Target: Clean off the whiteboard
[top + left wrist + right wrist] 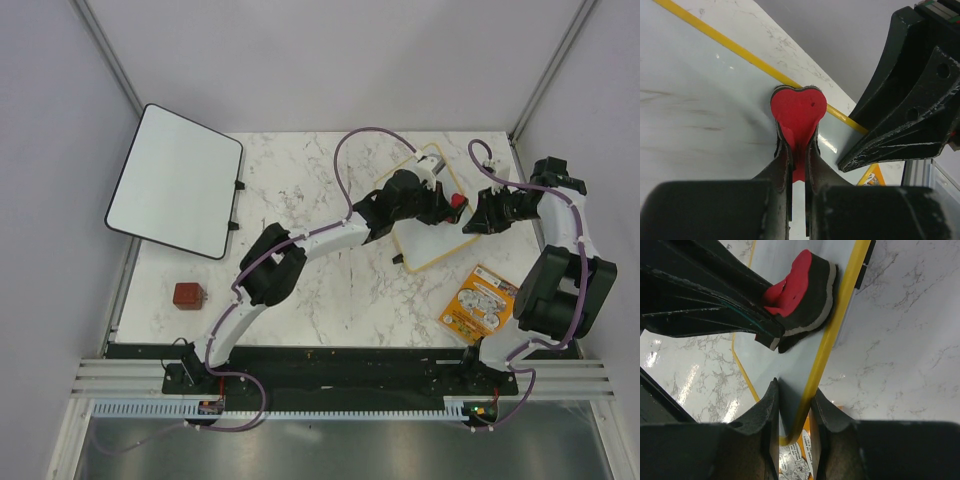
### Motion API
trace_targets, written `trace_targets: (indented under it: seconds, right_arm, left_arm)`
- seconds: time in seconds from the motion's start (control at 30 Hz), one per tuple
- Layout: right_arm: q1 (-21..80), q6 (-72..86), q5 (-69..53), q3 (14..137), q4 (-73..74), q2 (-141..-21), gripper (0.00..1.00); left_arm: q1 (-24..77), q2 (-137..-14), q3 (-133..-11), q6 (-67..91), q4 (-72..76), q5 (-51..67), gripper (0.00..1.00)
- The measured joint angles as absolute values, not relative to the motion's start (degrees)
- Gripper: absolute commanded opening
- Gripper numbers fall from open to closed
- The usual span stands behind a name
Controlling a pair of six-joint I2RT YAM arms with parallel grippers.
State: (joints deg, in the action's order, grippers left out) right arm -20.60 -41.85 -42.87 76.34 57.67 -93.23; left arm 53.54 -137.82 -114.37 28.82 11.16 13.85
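Whiteboard [425, 232] is the small yellow-framed one. It's held at a tilt above the marble table [330, 300], just past the orange leaflet [478, 303] on the side away from the arm bases.

My left gripper [796, 145] is clamped on a red eraser [798, 107], felt side down on the white surface. That's close to the board edge that runs back toward the leaflet. The right gripper [795, 395] sits between the eraser and the leaflet, its fingers drawn in on the yellow frame. From the wrist cam it reads as a pinch holding the board steady.

I'd call this mid-wipe. The left wrist view shows some faint greyish streaks out on the surface, away from the leaflet side, so it probably isn't done.

How I'd run the rest of the wipe:
- Keep the felt flat, not up on one corner, and use even pressure.
- Make long overlapping passes away from the leaflet-side edge and out over those streaks.
- Stop short of the frame so the eraser doesn't catch and twist in the jaws.
- Keep the right pinch firm, or the board will shift under the eraser.
- The two grippers are just beside each other, so the return stroke needs care.
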Motion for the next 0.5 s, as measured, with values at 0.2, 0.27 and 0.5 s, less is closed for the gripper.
trace_targets:
  seconds: [0.2,0.27,0.5]
  right_arm:
    - [-20.7,-41.9,-43.0,76.4,56.8,-93.5,0.00]
    - [-20.7,-41.9,-43.0,76.4,56.7,-93.5,0.00]
    - [-20.7,-42.3,-43.7,76.4,57.1,-93.5,0.00]
  left_arm:
    - [52.7,-139.1,-117.7,29.9,8.1,13.4,0.02]
    - [52.3,-140.3,-120.5,30.4,6.5,12.1,0.02]
    - [48.3,-145.4,-130.0,32.1,2.9,6.9,0.02]
